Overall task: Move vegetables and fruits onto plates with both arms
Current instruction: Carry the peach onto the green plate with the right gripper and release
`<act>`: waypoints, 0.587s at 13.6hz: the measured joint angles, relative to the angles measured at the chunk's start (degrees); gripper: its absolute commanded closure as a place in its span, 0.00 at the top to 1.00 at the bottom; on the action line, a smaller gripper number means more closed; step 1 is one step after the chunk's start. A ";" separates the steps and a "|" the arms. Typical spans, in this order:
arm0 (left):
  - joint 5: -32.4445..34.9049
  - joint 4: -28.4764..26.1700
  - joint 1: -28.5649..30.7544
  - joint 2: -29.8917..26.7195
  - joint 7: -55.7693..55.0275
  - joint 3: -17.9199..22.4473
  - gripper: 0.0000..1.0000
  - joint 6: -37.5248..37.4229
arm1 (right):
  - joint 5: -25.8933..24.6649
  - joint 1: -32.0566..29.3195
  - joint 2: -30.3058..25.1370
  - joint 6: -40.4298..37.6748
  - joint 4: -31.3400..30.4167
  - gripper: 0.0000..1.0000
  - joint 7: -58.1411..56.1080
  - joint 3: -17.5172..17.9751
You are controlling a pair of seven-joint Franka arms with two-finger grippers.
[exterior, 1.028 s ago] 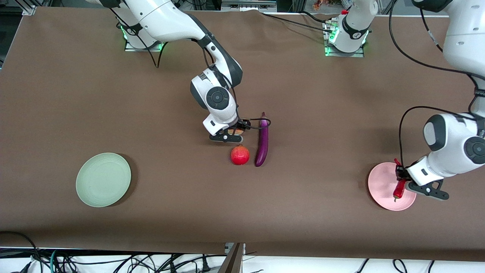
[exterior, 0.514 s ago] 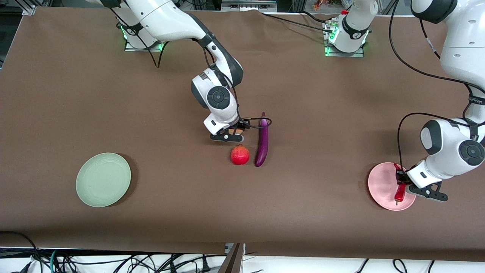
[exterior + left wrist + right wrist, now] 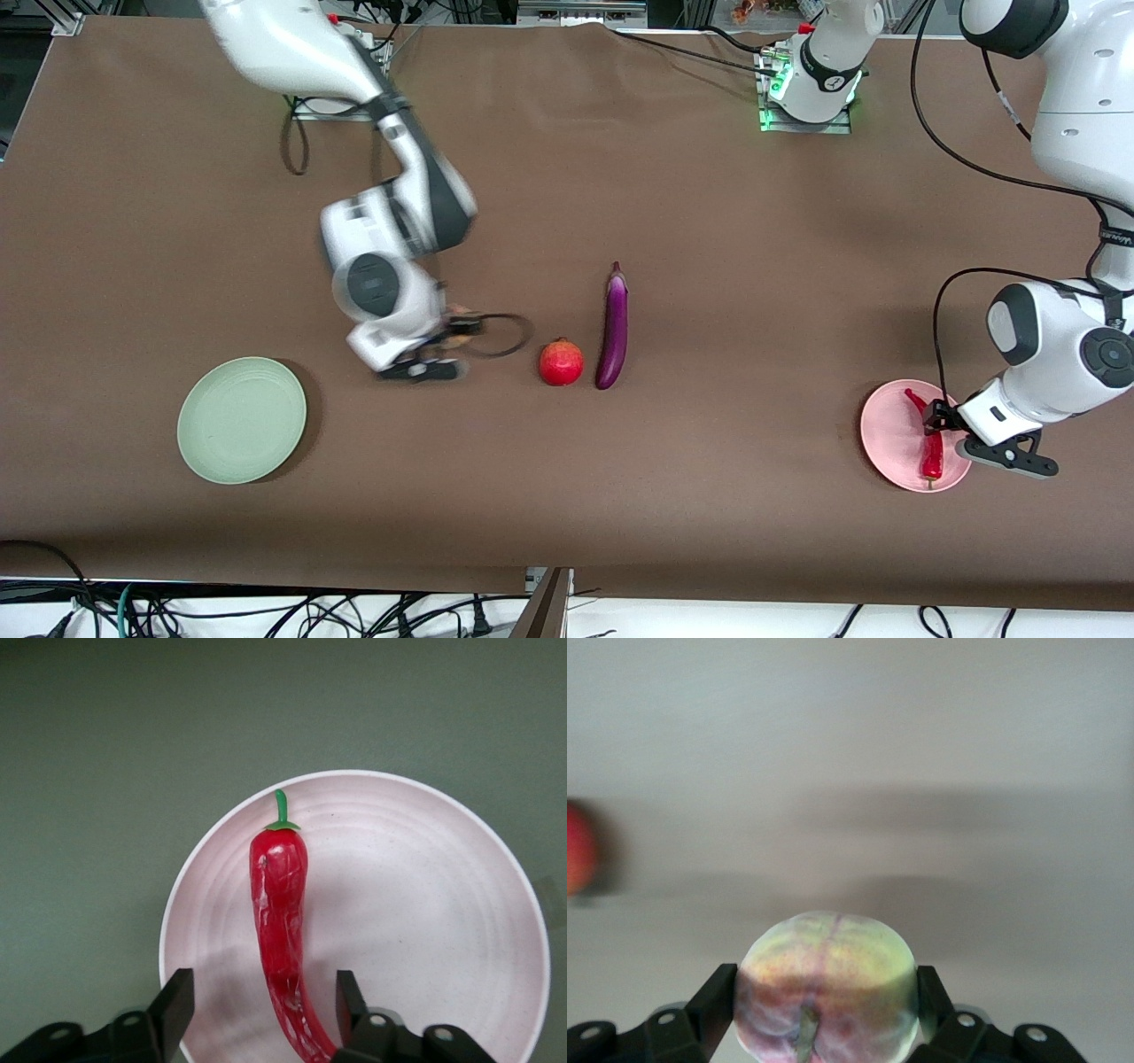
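Right claw (image 3: 824,1010) grips the peach (image 3: 825,981), airborne over the worktop (image 3: 709,221) between pomegranate (image 3: 562,362) and green plate (image 3: 242,420). Left claw (image 3: 261,1014) gapes over the chili (image 3: 929,440), delivered on the pink plate (image 3: 886,434). Eggplant (image 3: 613,326), pomegranate waiting.

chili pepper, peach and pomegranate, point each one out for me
chili pepper (image 3: 282,904), left wrist view, middle of its red body
peach (image 3: 826,985), right wrist view, its front face
pomegranate (image 3: 562,363), front view, its centre

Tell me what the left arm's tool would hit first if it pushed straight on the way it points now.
Probably the curved red chili pepper, lying between the left tool's open fingers on the round pale pink plate; the plate lies just under it. Depth is unclear.
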 measured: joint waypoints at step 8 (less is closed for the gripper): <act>-0.10 0.64 -0.76 -10.91 -9.86 -17.60 1.00 -28.58 | 0.17 -11.19 4.24 9.79 -1.16 0.35 -34.36 -13.15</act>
